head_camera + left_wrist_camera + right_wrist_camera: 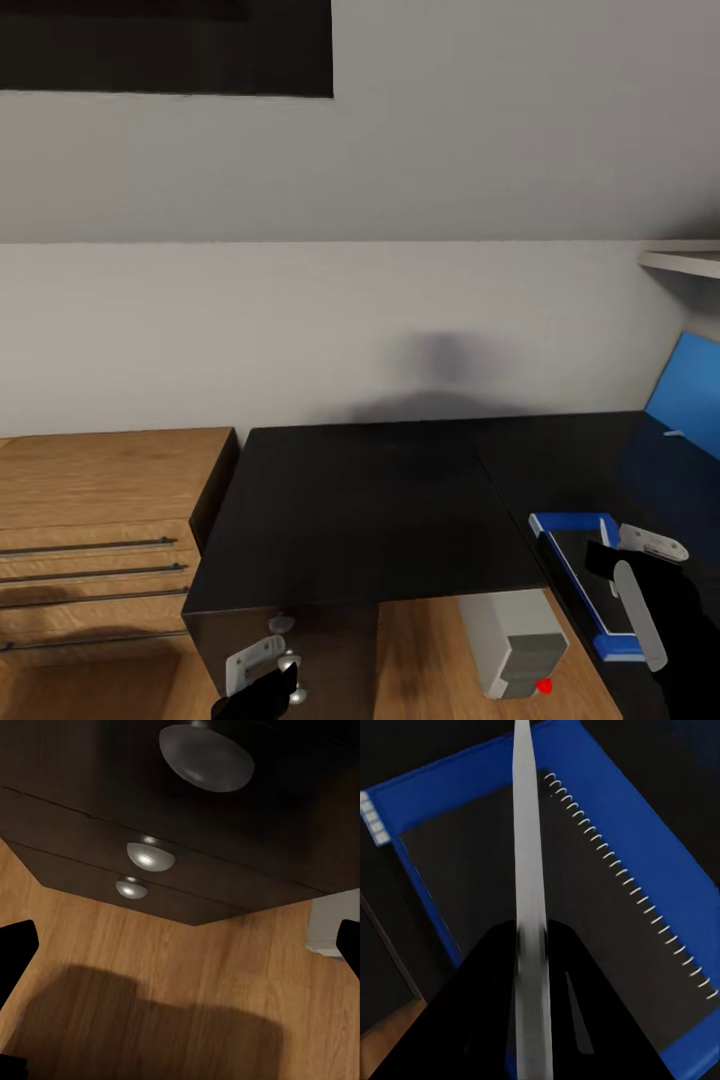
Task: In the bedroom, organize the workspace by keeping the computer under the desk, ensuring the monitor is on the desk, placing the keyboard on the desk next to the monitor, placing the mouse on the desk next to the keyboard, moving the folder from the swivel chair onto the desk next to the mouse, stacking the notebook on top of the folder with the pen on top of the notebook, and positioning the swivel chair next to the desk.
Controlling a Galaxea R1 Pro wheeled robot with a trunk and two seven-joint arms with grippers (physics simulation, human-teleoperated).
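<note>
Head view, nearest first: the left tool (pixel 262 690) hangs low at the bottom edge, in front of a dark drawer unit (pixel 300 640) under the worktop (pixel 370 500). In the left wrist view its two black fingertips (pixel 15 952) sit at opposite edges of the picture, spread wide with nothing between them, above wood floor (pixel 187 967) and facing three round silver knobs (pixel 150 856) on the drawer fronts.

At lower right, the right tool (pixel 640 590) hovers over the worktop, pinching a pale grey pen (pixel 638 615). The right wrist view shows the pen (pixel 531 915) as a long grey bar running up from between the pressed-together black fingers (pixel 472 1020), lying across a dark spiral-bound notebook (pixel 585 892). The notebook rests on the blue folder (pixel 457 787), whose edges show all around it. In the head view the folder (pixel 570 525) lies flat on the right part of the black worktop.

Under the worktop, between drawer unit and folder, stands the grey computer (pixel 515 640) on the floor, a red dot at its front.

Left of the worktop, a narrow gap away from it, is an oak drawer chest (pixel 100 520). Farther right, a blue panel (pixel 690 390) leans at the wall, below a white shelf (pixel 685 260). Beyond is a grey wall (pixel 350 300) with a dark frame (pixel 165 45) at the top.
</note>
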